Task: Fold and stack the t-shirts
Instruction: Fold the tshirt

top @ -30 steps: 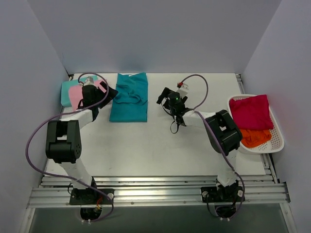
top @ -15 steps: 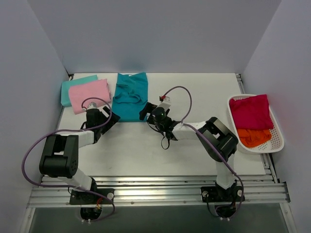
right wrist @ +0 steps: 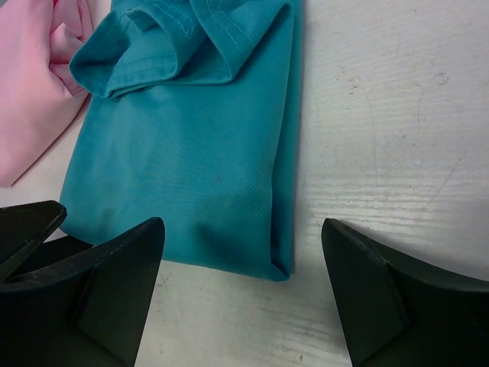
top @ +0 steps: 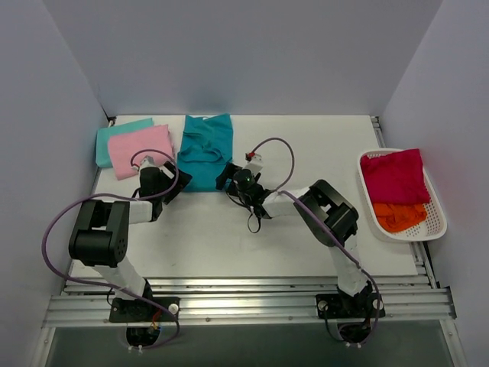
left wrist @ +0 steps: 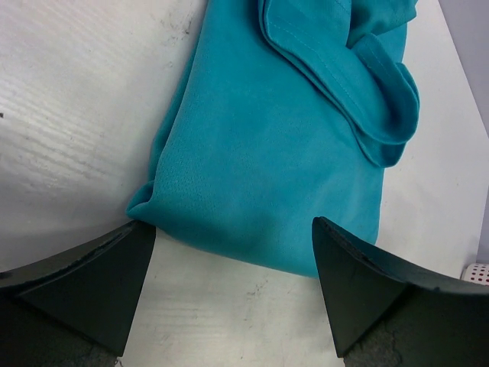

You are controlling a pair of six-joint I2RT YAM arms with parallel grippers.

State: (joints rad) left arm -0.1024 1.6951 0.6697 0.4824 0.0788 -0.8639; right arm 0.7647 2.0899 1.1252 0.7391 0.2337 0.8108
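Table (top: 306, 222) carries the teal t-shirt (top: 204, 151), folded lengthwise, at 12 o'clock, with the pink t-shirt (top: 140, 149) overlapping the pale aqua t-shirt (top: 114, 134) at 10 o'clock. Crimson t-shirt (top: 395, 176) and orange t-shirt (top: 399, 216) lie in the white lattice basket (top: 437, 222) at 3 o'clock. Left gripper (left wrist: 231, 229) stands at the teal hem's 7 o'clock corner and right gripper (right wrist: 242, 225) at its 5 o'clock corner, both with fingers spread wide apart.

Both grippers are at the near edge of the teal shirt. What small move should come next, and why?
Probably lower both and close on the near edge by its corners. The left gripper and right gripper are open, each with the near edge of the teal shirt between its fingers, and the shirt is not yet gripped.
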